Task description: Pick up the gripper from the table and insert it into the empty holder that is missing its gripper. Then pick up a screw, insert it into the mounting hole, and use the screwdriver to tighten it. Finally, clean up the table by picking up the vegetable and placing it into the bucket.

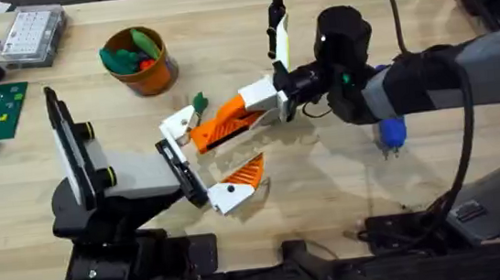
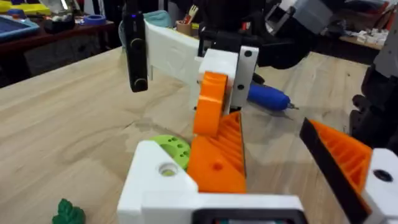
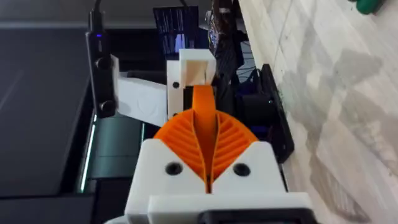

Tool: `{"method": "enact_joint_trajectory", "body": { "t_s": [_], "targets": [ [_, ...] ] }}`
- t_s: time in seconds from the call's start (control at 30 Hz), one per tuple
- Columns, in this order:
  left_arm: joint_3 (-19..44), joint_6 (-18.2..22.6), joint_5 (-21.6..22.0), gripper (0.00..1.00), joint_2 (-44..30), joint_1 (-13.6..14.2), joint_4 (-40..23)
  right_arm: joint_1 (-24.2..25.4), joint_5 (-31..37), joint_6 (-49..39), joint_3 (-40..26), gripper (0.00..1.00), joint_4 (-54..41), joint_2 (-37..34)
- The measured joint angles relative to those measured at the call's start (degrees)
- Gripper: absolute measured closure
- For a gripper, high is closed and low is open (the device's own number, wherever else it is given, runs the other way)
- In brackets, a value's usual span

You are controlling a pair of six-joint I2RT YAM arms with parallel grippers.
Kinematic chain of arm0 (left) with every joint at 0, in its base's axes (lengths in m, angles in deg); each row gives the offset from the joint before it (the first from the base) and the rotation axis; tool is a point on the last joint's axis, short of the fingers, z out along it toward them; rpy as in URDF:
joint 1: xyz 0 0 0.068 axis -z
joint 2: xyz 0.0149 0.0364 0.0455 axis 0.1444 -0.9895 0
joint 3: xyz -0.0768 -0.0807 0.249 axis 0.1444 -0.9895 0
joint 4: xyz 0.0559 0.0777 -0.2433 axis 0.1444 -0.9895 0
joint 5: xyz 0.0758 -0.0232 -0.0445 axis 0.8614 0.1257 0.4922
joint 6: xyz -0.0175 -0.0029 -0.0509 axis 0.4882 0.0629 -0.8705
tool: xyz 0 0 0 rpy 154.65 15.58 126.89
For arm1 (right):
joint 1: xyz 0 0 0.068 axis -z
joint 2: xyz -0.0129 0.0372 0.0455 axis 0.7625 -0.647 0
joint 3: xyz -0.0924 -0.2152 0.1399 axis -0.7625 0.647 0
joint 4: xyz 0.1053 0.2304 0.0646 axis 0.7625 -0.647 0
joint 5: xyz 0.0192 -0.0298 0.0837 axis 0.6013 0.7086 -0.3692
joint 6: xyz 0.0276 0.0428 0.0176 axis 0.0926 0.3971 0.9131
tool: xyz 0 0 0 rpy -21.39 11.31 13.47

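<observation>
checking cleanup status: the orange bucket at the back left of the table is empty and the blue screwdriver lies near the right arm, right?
Not quite. The orange bucket is not empty: the overhead view shows green toy vegetables and a bit of red inside it. The rest holds: it sits at the back left of the table, and the blue screwdriver lies near the right arm.

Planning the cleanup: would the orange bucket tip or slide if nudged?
Probably slides rather than tips: the orange bucket stands upright and looks squat. Likely light, a small pot holding toys on the smooth wooden table.
</observation>
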Motion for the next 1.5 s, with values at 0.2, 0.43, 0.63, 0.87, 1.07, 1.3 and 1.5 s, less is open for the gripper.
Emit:
{"method": "enact_joint_trajectory", "body": {
  "t_s": [0.2, 0.43, 0.63, 0.87, 1.07, 1.3, 1.5],
  "targets": [
    [0.0, 0.2, -0.3, 0.010, 0.0, 0.0, -0.3, 0.1, 0.2, -0.1, 0.0, 0.988, 4.6, 0.0],
    [0.0, 0.3, -0.3, 0.010, 0.0, 0.0, -0.3, 0.2, 0.2, -0.1, 0.0, 0.988, 4.9, 0.0],
    [0.1, 0.2, -0.7, 0.010, 0.0, 0.0, -0.4, 0.2, 0.3, -0.5, 0.0, 0.989, 4.0, 0.0],
    [0.1, 0.2, -1.0, 0.010, 0.0, 0.0, -0.5, -0.1, 2.6, -1.5, 0.0, 0.989, 3.5, 0.0],
    [0.1, -0.3, -1.5, 0.010, 0.0, 0.0, -0.6, -0.4, 4.6, -2.1, 0.0, 0.988, 1.5, 0.0],
    [0.1, -0.9, -1.9, 0.010, 0.0, 0.0, -0.7, -1.4, 7.6, -3.0, -0.1, 0.987, 0.2, 0.0],
    [0.1, -1.6, -2.0, 0.010, -0.1, 0.0, -0.7, -2.8, 8.4, -5.6, -2.3, 0.987, -5.2, 0.4]
  ]
}}
